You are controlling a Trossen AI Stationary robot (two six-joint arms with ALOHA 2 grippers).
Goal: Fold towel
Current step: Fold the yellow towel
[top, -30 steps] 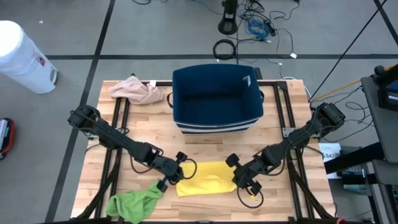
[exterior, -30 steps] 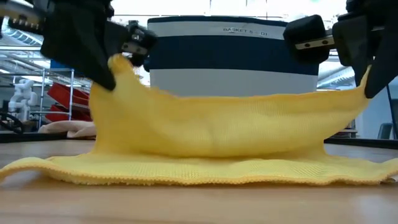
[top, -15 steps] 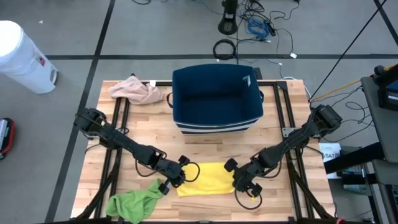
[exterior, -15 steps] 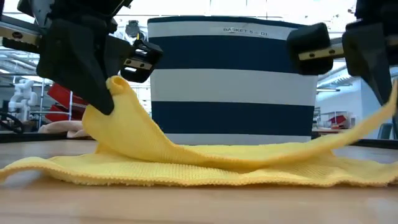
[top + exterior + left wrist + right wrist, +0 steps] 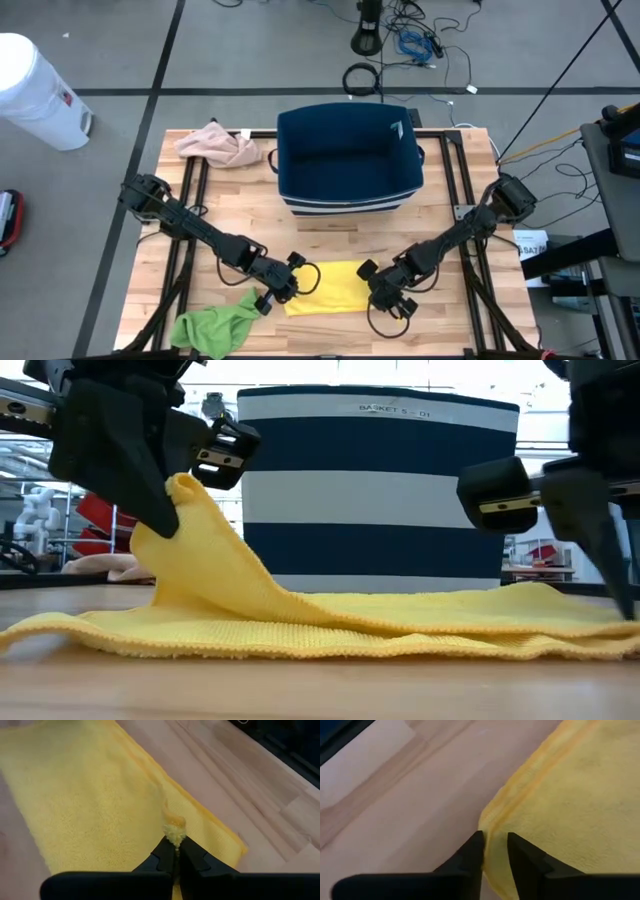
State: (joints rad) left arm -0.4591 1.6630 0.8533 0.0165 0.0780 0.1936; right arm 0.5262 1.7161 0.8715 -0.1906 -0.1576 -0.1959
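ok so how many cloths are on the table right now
3: a yellow towel at the front between both grippers, a green cloth at the front-left corner, a pink cloth back-left beside the basket, whose inside is partly hidden.

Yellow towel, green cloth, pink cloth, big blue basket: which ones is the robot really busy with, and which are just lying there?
Busy with:
- yellow towel, partly folded over
- left gripper, pinching one towel corner, lifted
- right gripper, fingers parted at the other end

Just lying about:
- green cloth, near corner
- pink cloth, far corner
- striped blue basket
- white bin on the floor
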